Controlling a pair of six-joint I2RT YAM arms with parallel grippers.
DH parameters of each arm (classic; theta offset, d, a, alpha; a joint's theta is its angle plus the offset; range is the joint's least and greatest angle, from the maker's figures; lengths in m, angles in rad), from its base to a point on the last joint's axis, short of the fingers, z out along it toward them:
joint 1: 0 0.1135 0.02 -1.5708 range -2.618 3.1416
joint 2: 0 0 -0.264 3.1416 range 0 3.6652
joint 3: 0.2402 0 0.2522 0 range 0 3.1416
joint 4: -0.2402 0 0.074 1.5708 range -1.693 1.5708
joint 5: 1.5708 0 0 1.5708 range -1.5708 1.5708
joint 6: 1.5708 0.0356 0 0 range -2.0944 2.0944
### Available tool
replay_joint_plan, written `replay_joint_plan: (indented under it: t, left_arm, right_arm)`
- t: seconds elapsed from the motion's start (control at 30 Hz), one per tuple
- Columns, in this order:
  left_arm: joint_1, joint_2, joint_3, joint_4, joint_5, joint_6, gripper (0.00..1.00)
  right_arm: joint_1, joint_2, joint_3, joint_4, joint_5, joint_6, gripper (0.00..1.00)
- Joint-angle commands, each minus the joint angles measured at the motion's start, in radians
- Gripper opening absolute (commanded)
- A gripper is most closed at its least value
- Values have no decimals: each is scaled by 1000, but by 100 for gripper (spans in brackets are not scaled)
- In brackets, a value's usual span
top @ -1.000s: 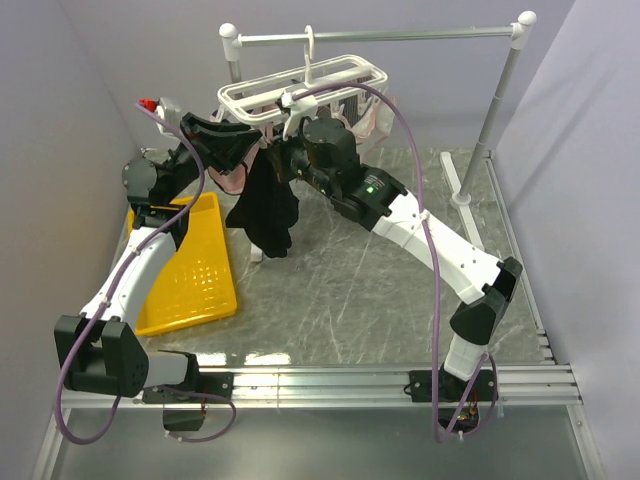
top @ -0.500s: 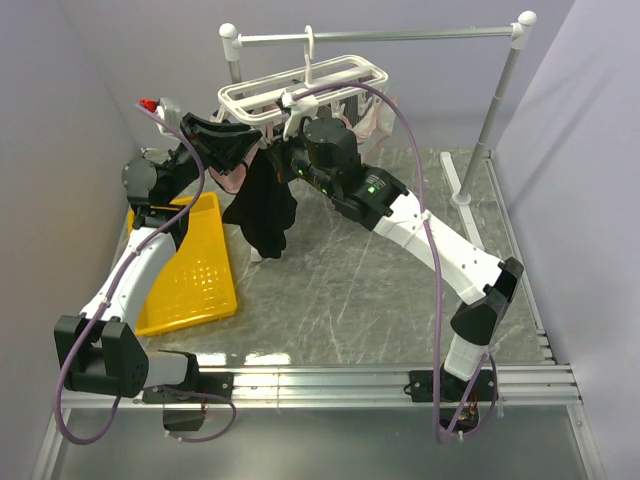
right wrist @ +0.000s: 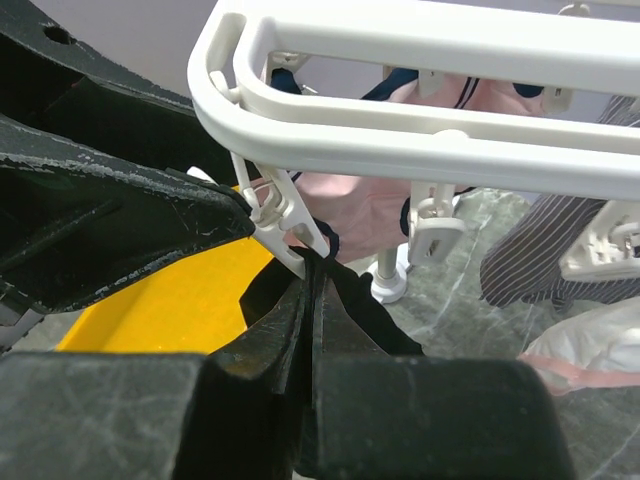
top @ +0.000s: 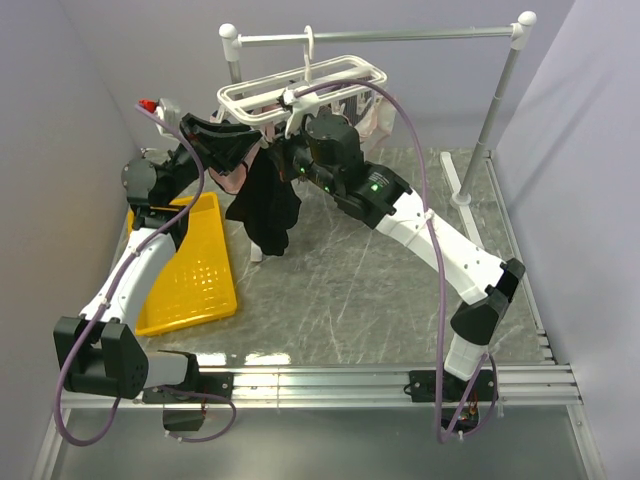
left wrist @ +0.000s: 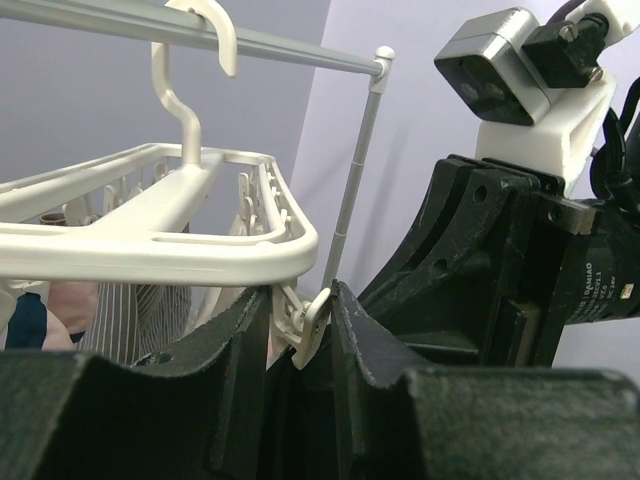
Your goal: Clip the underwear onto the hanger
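the hanger [top: 300, 92] hangs by its hook from the grey rail [top: 380, 36] at the far side of the table. the left gripper [left wrist: 300, 340] reaches up under the hanger's near left corner. its fingers [left wrist: 245, 370] are closed to a narrow gap around a small white clip [left wrist: 305, 322] dangling there, pressing on both sides of it. the right gripper [right wrist: 312, 300] comes in from the right with its jaws pinched shut on the top edge of the black underwear [top: 268, 205], holding that edge right at the lower tip of the clip. the rest of the underwear hangs limp between the two arms, above the table. a yellow basket [top: 190, 265] sits at the left. a pink garment [right wrist: 350, 210] and a striped garment [right wrist: 540, 250] hang further along the hanger.
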Motion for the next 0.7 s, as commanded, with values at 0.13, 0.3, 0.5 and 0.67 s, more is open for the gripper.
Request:
replay_joint_plan:
  t: [0.13,0.3,0.5,0.67]
  left_arm:
    - [-7,-11,-19,-52,71,5,1]
    - [-7,-6,-12,-51,74,-4,1]
    - [-7,3,-6,-52,77,-12,0]
    - [-6,11,4,-52,84,-29,1]
  right_arm:
    - [-8,-77,117,167,-12,4,0]
    - [-11,-85,107,172,-23,10,0]
    - [-14,-95,89,177,-70,13,0]
    - [-16,-98,74,196,-133,-1,0]
